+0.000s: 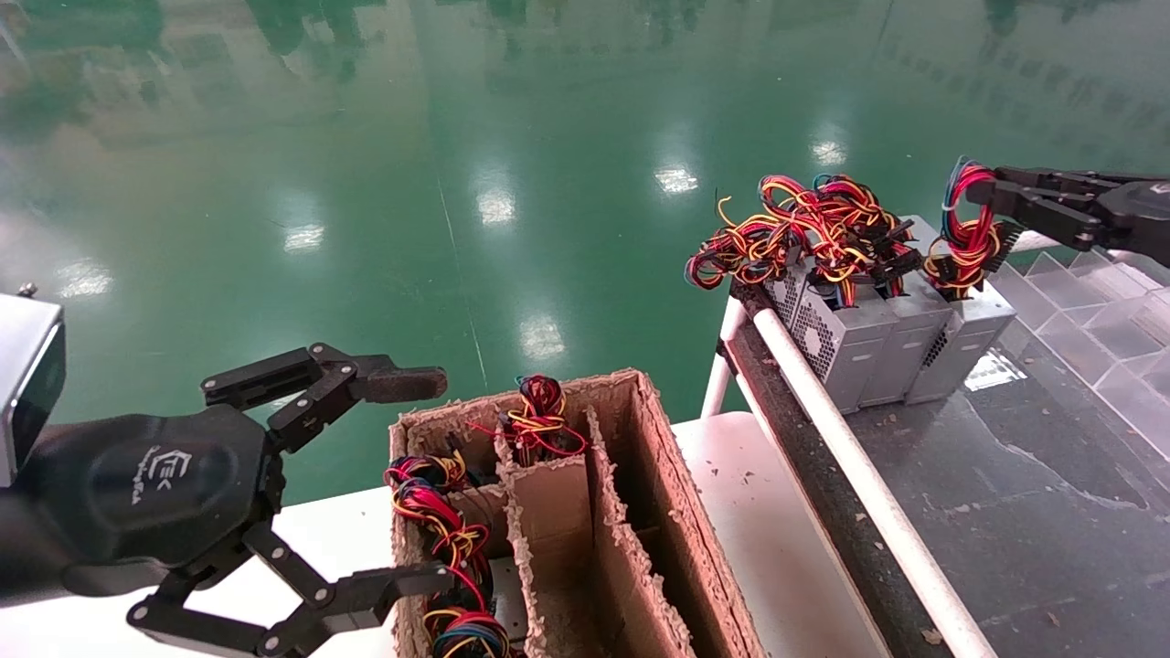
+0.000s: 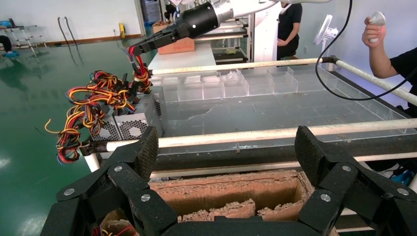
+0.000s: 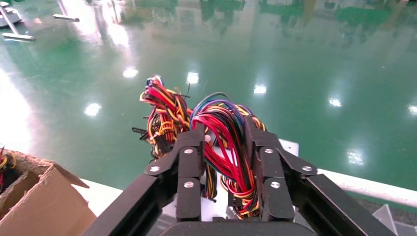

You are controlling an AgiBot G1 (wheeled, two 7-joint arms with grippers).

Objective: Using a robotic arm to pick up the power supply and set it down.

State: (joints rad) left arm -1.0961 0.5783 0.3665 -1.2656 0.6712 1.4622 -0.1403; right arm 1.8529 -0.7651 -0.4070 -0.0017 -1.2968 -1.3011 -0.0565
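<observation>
The power supply (image 1: 964, 352) is a slim grey box standing at the right end of a row of three on the dark table. Its looped red, yellow and blue wires (image 1: 969, 233) rise from its top. My right gripper (image 1: 983, 194) reaches in from the right and is shut on that wire bundle (image 3: 221, 132), with the fingers (image 3: 191, 147) pressing either side of it. The left wrist view shows this same gripper (image 2: 142, 47) far off, above the row. My left gripper (image 1: 425, 480) hangs open beside the cardboard box, holding nothing (image 2: 227, 147).
Two more grey supplies (image 1: 845, 343) with tangled wires (image 1: 804, 228) stand next to the held one. A torn cardboard box (image 1: 640, 512) with dividers holds wire bundles (image 1: 539, 416). A white rail (image 1: 850, 466) edges the dark table (image 1: 1005, 512). Clear plastic dividers (image 1: 1097, 311) lie behind.
</observation>
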